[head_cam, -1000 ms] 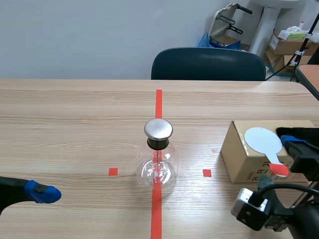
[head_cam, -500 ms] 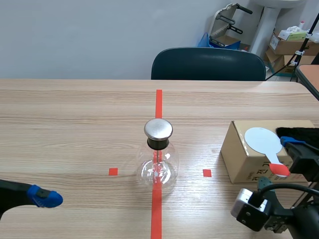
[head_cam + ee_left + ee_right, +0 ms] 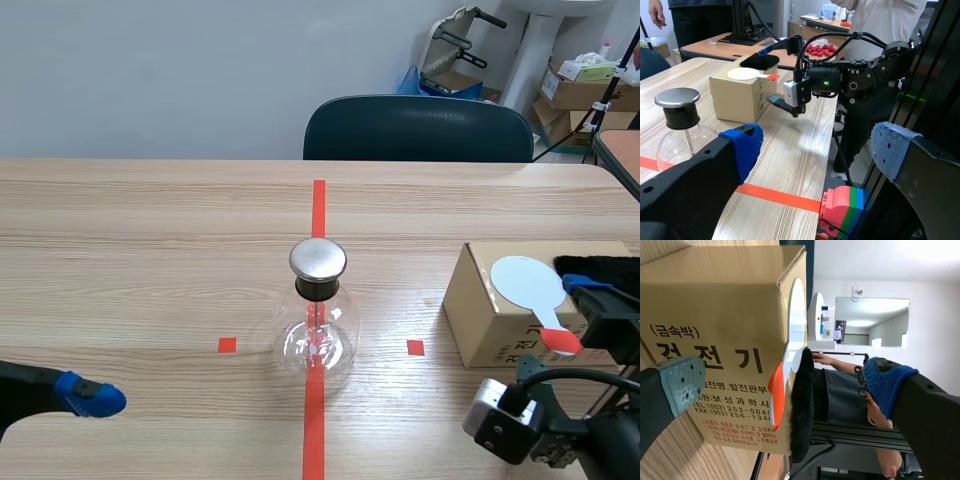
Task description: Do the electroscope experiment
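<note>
Left gripper [image 3: 817, 147]: jaws spread wide, nothing between them, both dotted pads [image 3: 746, 142] blue; the scene view showed only one blue tip of it [image 3: 90, 396], well above the near left of the table [image 3: 150, 230]. Right gripper [image 3: 785, 385]: jaws likewise spread apart, gripping nothing, one pad grey-green [image 3: 682, 382] and the other blue [image 3: 885, 380]; ahead between them lay the end of a cardboard box [image 3: 715, 315], the paddle [image 3: 792, 330] on its top, and a fur pad [image 3: 802, 405]. Contact with any of these could not be told. Electroscope flask [image 3: 318, 320]: round clear glass, black stopper, flat brushed-metal cap [image 3: 318, 259], thin rod inside; it stood upright at the table's middle on the orange-red tape line [image 3: 318, 210], well apart from both grippers. Paddle, scene view [image 3: 530, 285]: flat white disc with a short orange-red handle, lying on the brown box [image 3: 490, 320] near the right edge, the black shaggy fur pad [image 3: 600, 268] just beside it. The right wrist view most clearly showed the printed Korean lettering on the box's side. Only the left wrist view showed the right arm [image 3: 855, 80] side-on with a green light, a pink, green and blue block [image 3: 842, 210] below the table's edge, and people standing beyond. The scene view most clearly showed the dark chair [image 3: 420, 130] behind the table.
</note>
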